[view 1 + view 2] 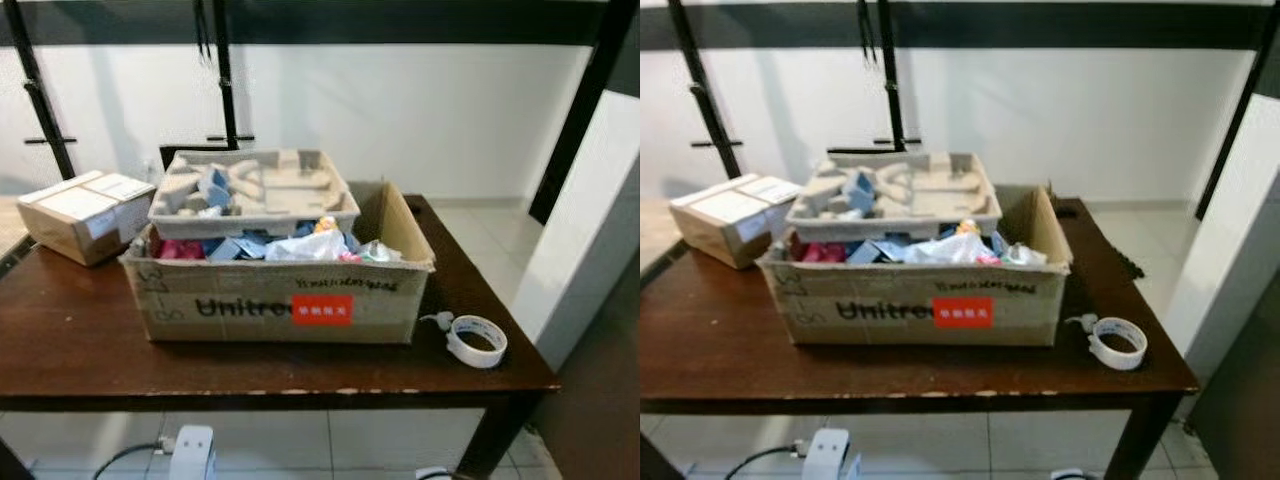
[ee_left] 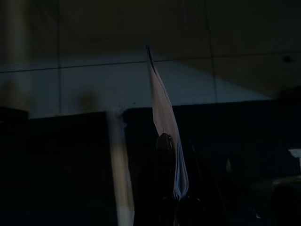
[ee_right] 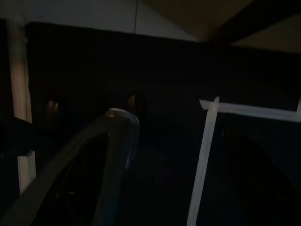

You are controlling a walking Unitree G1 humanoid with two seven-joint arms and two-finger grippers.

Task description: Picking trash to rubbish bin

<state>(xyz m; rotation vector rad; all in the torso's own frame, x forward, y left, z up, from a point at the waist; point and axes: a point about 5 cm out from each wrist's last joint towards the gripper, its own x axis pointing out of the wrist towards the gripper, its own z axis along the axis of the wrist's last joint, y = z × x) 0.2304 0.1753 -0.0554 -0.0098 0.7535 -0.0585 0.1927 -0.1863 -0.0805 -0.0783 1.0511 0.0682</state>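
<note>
A large open cardboard box (image 1: 280, 295) printed "Unitree" stands on the dark wooden table (image 1: 80, 340), full of mixed trash (image 1: 300, 243) in paper and plastic. A grey moulded pulp tray (image 1: 255, 190) lies across its back half. The left wrist view is very dark; a thin pale sheet (image 2: 164, 117) rises edge-on from between the black fingers of my left gripper (image 2: 171, 143), which looks shut on it. In the dark right wrist view one grey-green finger (image 3: 110, 155) of my right gripper curves up in front of a black surface.
A small sealed carton (image 1: 85, 213) with white labels sits at the table's left. A roll of white tape (image 1: 477, 340) lies near the front right corner. A white wall (image 1: 590, 230) stands close on the right. Cables and white parts of my arms show in front of the table.
</note>
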